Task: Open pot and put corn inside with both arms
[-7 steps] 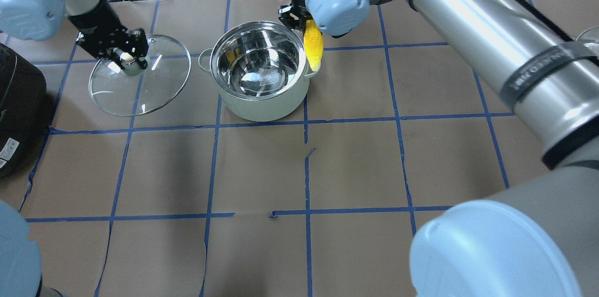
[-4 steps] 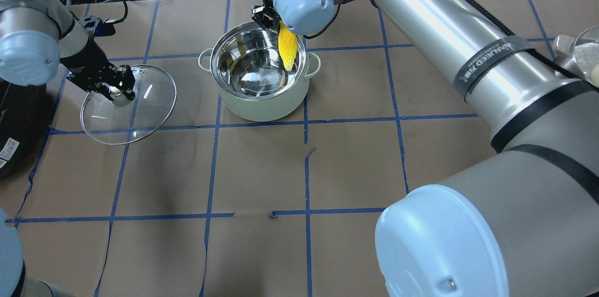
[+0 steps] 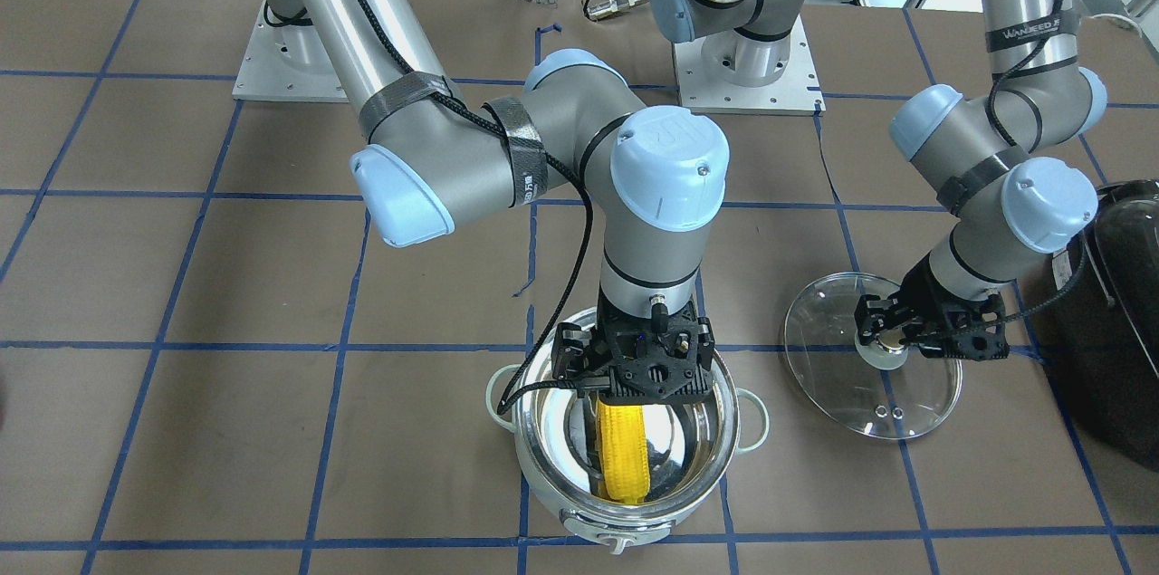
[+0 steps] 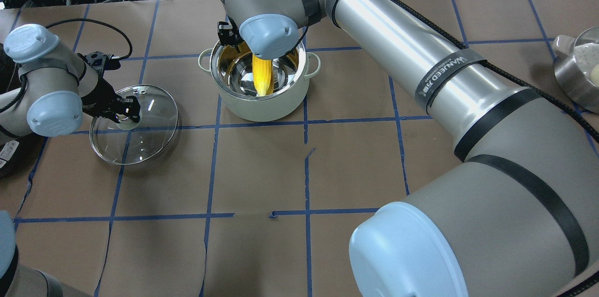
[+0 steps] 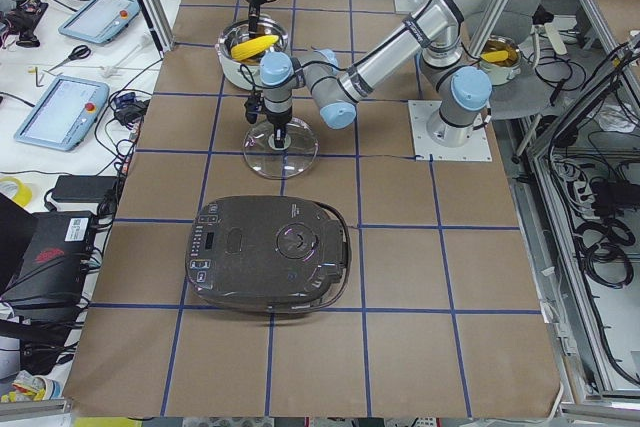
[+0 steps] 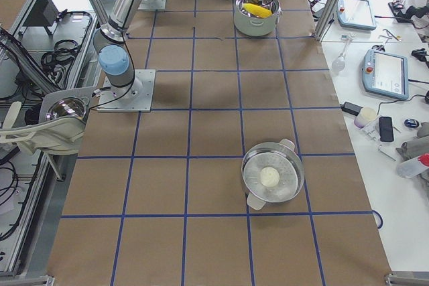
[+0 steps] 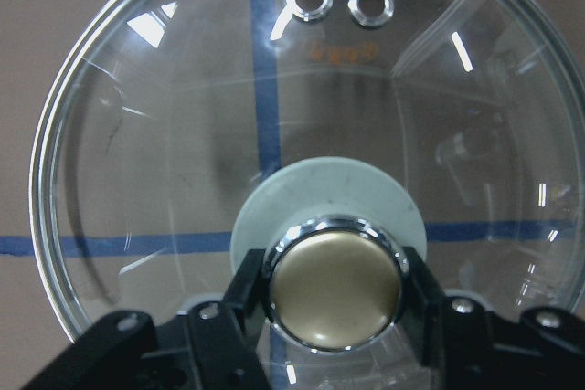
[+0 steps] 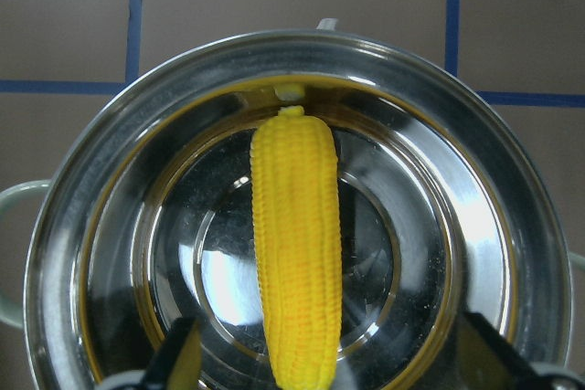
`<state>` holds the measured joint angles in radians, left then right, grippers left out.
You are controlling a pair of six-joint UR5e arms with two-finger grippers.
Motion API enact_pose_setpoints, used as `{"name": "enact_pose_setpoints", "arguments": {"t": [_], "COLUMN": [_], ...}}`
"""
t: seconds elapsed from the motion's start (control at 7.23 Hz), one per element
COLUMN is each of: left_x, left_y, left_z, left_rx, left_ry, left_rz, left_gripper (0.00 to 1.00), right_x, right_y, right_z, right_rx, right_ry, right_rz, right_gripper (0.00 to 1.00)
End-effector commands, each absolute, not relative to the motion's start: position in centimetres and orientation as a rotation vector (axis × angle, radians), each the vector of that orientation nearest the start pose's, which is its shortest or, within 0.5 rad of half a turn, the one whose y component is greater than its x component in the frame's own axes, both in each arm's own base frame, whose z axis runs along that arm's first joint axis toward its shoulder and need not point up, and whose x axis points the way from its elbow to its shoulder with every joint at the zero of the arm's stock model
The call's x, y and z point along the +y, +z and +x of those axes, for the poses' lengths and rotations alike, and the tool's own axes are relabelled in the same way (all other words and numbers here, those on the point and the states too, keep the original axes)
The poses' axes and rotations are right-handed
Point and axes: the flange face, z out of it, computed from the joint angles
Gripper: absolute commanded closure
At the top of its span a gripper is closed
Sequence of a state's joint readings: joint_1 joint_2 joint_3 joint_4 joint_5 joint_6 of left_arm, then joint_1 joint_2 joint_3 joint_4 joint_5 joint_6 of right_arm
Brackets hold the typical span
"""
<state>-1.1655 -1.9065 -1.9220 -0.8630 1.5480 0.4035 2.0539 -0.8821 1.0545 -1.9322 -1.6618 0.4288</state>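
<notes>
Overhead, reading left to right.

Far left edge: black appliance on the surface, brown paper with a blue tape grid.

Next, my left tool. It is narrow and clamped on the gold knob of the glass lid. In the left wrist view one black finger sits on each side of the knob, both touching it. The lid is level and low, at about 8 o'clock from the pot and apart from it. I cannot tell whether its rim touches the surface. Tape lines show through the glass.

Centre: pot, lid off, steel lining bare, upright on the surface. The corn is inside the rim. In the right wrist view it runs from 6 to 12 o'clock, with the blunt end right at the steel wall at 12. The side views show it slanting in the pot. I cannot tell whether it rests on the bottom.

My right tool is over the pot, pointing down. It is wide: its fingers stand at the lower corners of the wrist view, with clear gaps to the tapered tip of the corn between them. Nothing is gripped.

Far right edge, about 3 o'clock from the pot and well apart: steel bowl with a pale round lump in it.
</notes>
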Motion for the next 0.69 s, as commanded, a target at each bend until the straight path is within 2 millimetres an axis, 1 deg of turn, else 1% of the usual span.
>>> {"name": "enact_pose_setpoints", "arguments": {"t": [0.0,0.14,0.28,0.41,0.55], "left_x": [-55.3,-55.4,-55.5,-55.9,-56.8], "left_y": [21.5,21.4,21.7,23.7,26.3], "left_z": [10.0,10.0,10.0,9.5,8.7], "left_rx": [3.152,3.155,3.151,3.134,3.125], "left_ry": [-0.039,-0.034,-0.038,-0.084,-0.123], "left_rz": [-0.026,-0.029,-0.029,-0.014,0.017], "left_gripper": [0.75,0.01,0.00,0.00,0.00], "right_x": [-61.5,-60.5,-60.0,-60.2,-59.0], "right_y": [38.2,40.6,42.7,43.1,43.9], "right_z": [44.5,41.6,38.5,34.4,29.4], "right_rx": [3.188,3.220,3.225,3.242,3.266], "right_ry": [-0.323,-0.206,-0.206,-0.172,-0.059], "right_rz": [-0.276,-0.278,-0.219,-0.143,-0.053], "right_gripper": [0.00,0.00,0.00,0.00,0.00]}}
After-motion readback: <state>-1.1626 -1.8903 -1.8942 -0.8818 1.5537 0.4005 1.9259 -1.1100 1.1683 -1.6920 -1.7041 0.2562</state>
